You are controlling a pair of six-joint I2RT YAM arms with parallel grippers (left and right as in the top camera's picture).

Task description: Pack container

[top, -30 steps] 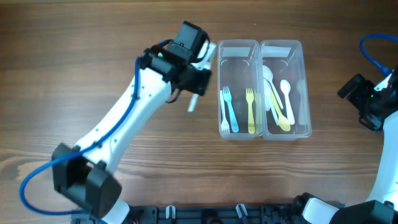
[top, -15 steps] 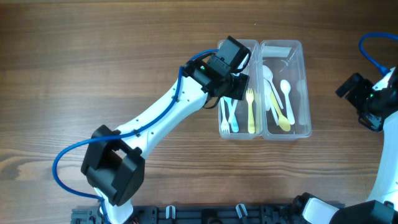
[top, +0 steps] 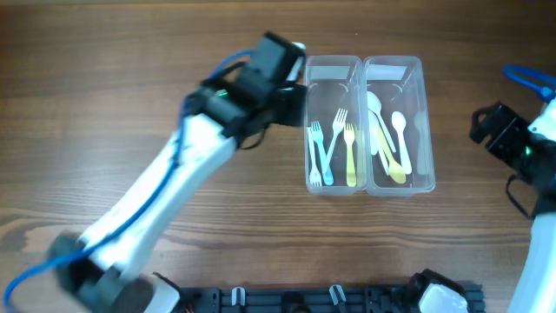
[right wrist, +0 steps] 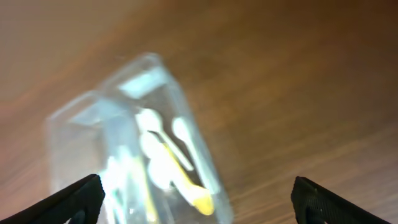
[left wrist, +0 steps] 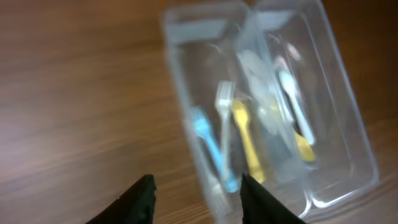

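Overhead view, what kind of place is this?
Probably a robot lab bench: left arm and right arm work at a wooden table holding a clear container of plastic cutlery.

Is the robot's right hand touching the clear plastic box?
Apart. The overhead view shows a strip of bare table between the right gripper and the clear box.

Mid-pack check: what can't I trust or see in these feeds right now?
Left gripper: in the overhead view, blur smears it and hides its fingers.
Spoons: they overlap each other, so the count is unclear, and both wrist views are blurred.
Right gripper: the wrist view's bottom edge crops the fingers, and overhead it is only a dark blob.
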